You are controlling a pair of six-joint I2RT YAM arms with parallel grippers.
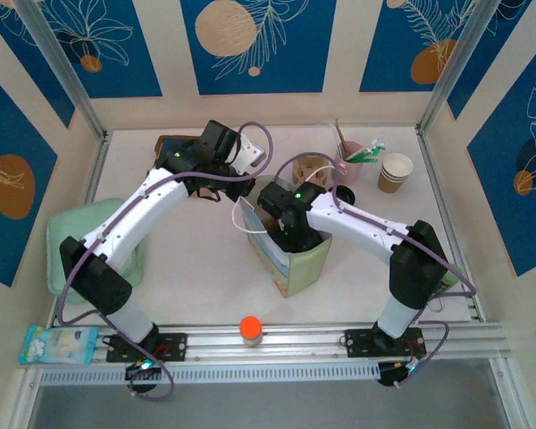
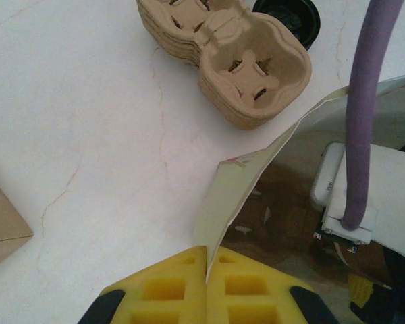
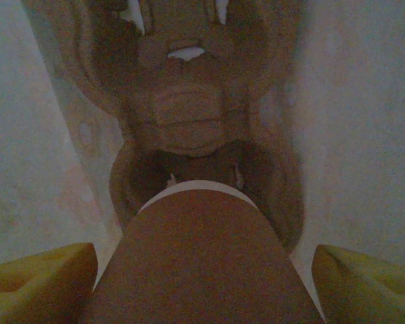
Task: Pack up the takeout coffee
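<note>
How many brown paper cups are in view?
2. Loose cup stands far right on the table; gripped cup in the right gripper inside the bag. Others may be hidden.

Inside the bag [image 1: 305, 264], the cup [image 3: 202, 263] runs off frame; tray [image 3: 189, 115] below seems dim.

A pale green paper bag [image 1: 297, 266] stands upright and open near the middle of the tabletop [image 1: 196, 259], one flap of its rim drawn outwards. Deep inside lies a brown pulp cup carrier [image 3: 189, 115]. A brown paper coffee cup [image 3: 199, 263] sits over one of its wells; whether it touches, I can't tell. A stack of spare carriers [image 2: 236, 61] rests just behind the bag.
</note>
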